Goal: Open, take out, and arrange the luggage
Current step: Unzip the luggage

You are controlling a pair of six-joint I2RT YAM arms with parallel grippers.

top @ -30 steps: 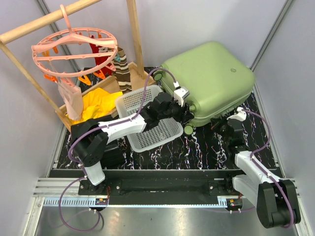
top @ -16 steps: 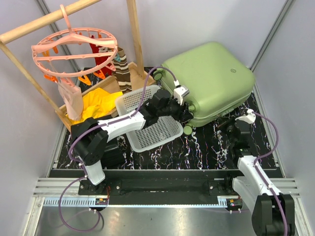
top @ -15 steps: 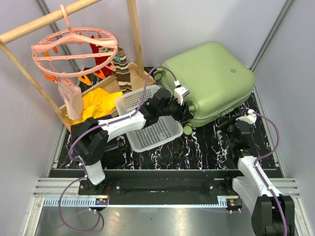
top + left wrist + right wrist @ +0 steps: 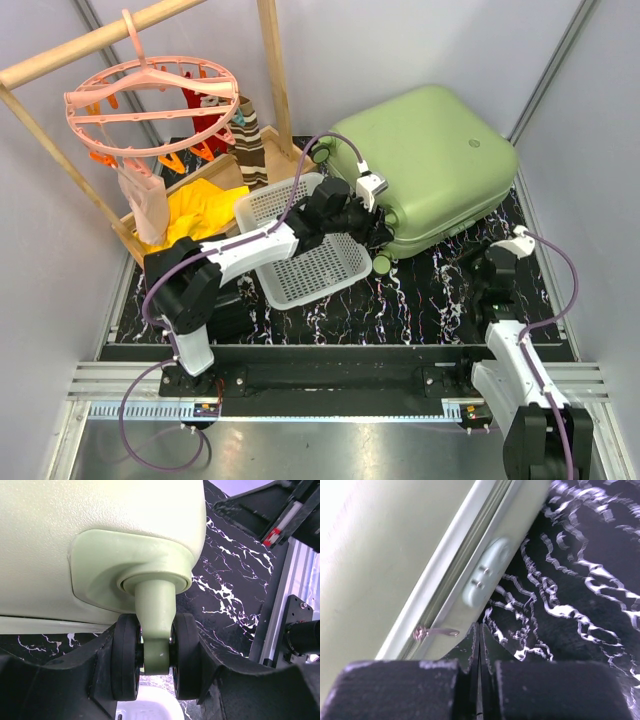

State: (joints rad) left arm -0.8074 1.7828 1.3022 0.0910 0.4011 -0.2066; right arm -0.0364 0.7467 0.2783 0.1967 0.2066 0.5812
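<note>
Left gripper [image 4: 156,652] is clamped on a twin wheel [image 4: 125,665] of the luggage [image 4: 425,165], which lies closed, broad face up, at the far right of the worktop [image 4: 420,300], just beside the white basket [image 4: 310,265]. Right gripper [image 4: 480,632], fingers pressed together and empty, sits just beside the zipper pull [image 4: 437,631] on the near seam. Opening looks barely begun. To do it well, hold the wheel firmly as an anchor, part the right fingers, pinch the small pull squarely, then drag along the seam rather than outward.
</note>
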